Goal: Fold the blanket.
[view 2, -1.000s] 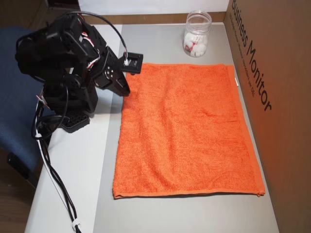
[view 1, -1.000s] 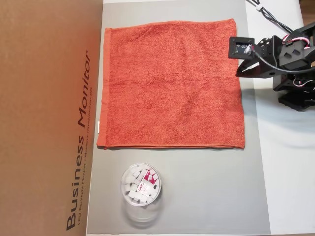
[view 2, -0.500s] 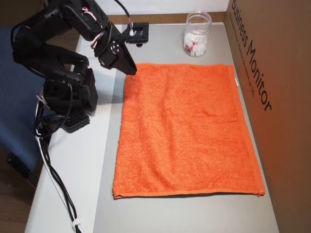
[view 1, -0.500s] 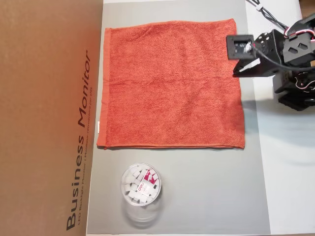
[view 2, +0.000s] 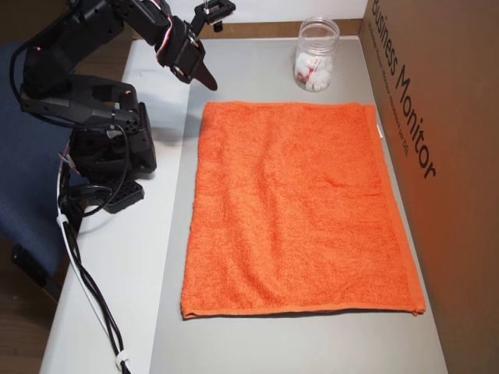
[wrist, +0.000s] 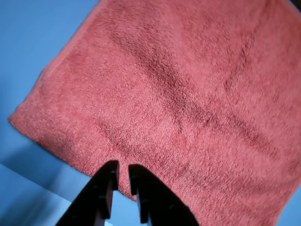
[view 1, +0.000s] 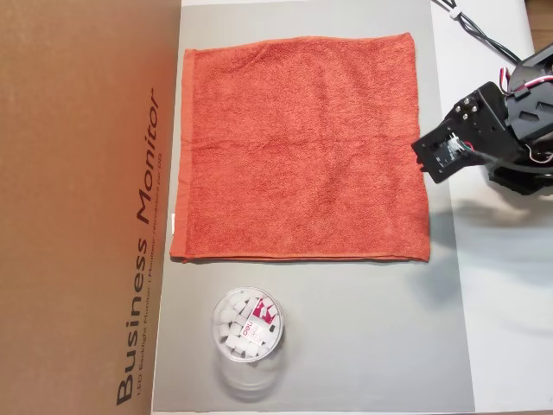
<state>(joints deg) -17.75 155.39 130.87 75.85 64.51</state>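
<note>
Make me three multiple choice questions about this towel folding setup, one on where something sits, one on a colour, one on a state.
1. Where is the clear jar in an overhead view?
A. on the blanket
B. on the grey mat, off the blanket
C. in the gripper

2. What colour is the blanket?
A. orange-red
B. green
C. white

3. How does the blanket lie?
A. folded in half
B. spread flat
C. bunched up

Answers: 1 B, bare mat separates jar and blanket. 2 A, seen in both overhead views. 3 A, a fold lies along the robot's side; the gripper holds nothing.

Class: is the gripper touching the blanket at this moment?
Apart. In an overhead view the gripper hangs raised beyond the corner of the blanket, with bare grey mat between them.
</note>
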